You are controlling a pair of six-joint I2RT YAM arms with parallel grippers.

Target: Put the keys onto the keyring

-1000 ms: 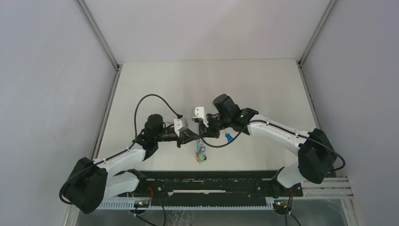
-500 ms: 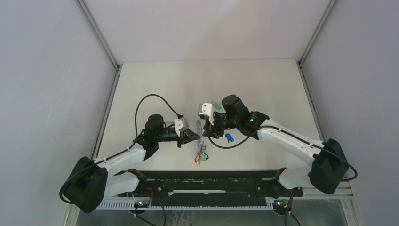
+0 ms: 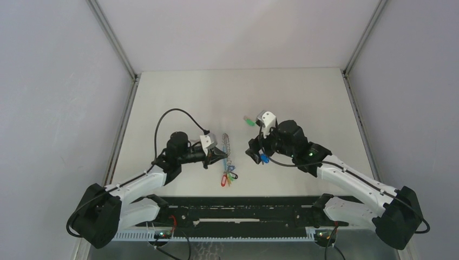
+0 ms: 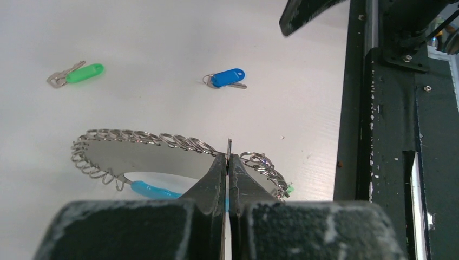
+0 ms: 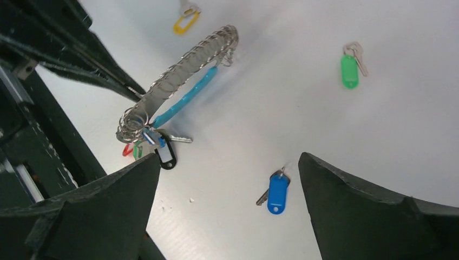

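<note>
**Left end effector clamped on keyring; right end effector released, empty**

- Left end effector [image 4: 228, 162]: fingers pressed together on the wire of the keyring [image 4: 141, 138], gripping it near the arc with the cluster of small tags [image 5: 146, 149] (red, green, black and blue visible).
- The keyring is held up on edge over the tabletop [image 3: 303, 97], roughly mid-table, between the two arms. Small split rings are strung closely along its upper arc. The turquoise sleeve [image 5: 187, 97] runs along the lower arc. The tags hang at the end nearer the arm bases.
- Right end effector [image 5: 228, 162]: jaws spread wide with nothing between them, hovering to the right of the keyring and apart from it.
- Blue key [image 5: 277, 194]: flat on the tabletop below the gap between the right fingers, loose.
- Green key [image 5: 349, 69]: flat on the tabletop farther back, well apart from the blue one, loose.
- Yellow key [image 5: 184, 23]: seen past the far end of the ring in the right wrist view; cannot tell whether it touches the ring
</note>
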